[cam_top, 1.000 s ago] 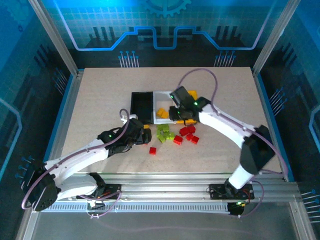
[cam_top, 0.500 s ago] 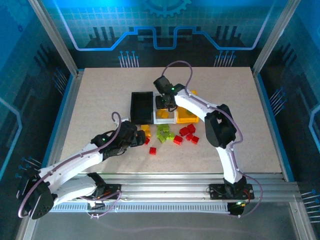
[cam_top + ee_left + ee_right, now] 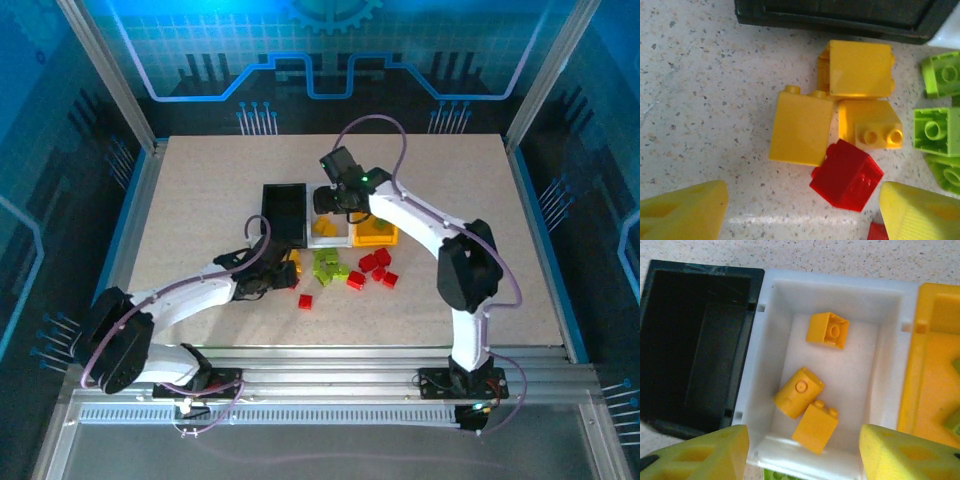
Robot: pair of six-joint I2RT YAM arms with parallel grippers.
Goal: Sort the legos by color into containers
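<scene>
— Left gripper [image 3: 802, 215], doing what?
— Spreading wide and gripping nothing, hanging low over the table [image 3: 700, 100], above a red brick [image 3: 847, 175] touching three yellow bricks [image 3: 800, 127], just beside the black bin [image 3: 830, 15], near lime green bricks [image 3: 935, 130].
— And right gripper [image 3: 805, 452]?
— Gaping wide too, carrying nothing, hovering above the white bin [image 3: 835, 287], looking down on three yellow-orange bricks [image 3: 799, 392] lying inside, between the black bin and the yellow bin [image 3: 935, 390].
— Anything else?
— Seeing, from above, more red bricks [image 3: 378, 268] lying loose near the bins.

left tool [image 3: 801, 212]: spread wide, empty | right tool [image 3: 802, 452]: spread wide, empty
</scene>
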